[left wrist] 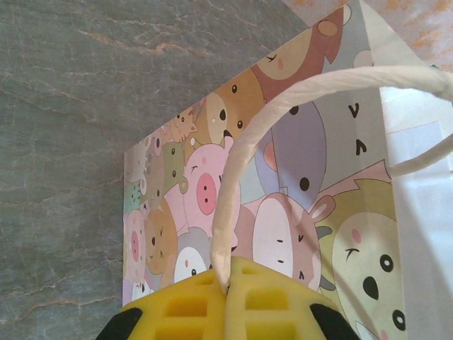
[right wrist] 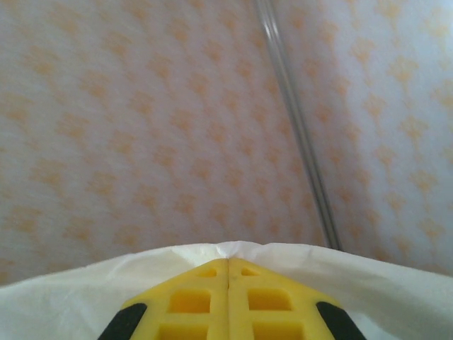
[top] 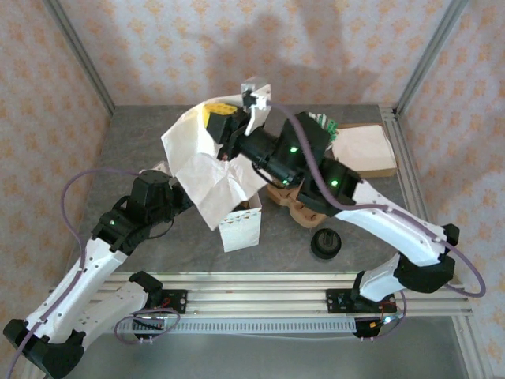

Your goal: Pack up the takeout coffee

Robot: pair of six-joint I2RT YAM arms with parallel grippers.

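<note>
A paper bag, white on the side that faces the top camera, stands on the middle of the table, below a loose white paper napkin. In the left wrist view its side is printed with cartoon animals. My left gripper is shut on the bag's twisted paper handle. My right gripper is raised high above the bag and is shut on the white paper napkin; its fingertips meet on the paper. The takeout coffee is hidden or out of view.
A stack of black lids sits front right of the bag. A brown cardboard carrier lies under the right arm. A brown box of white paper napkins lies at the back right, beside a green striped item. A metal rail runs along the near edge.
</note>
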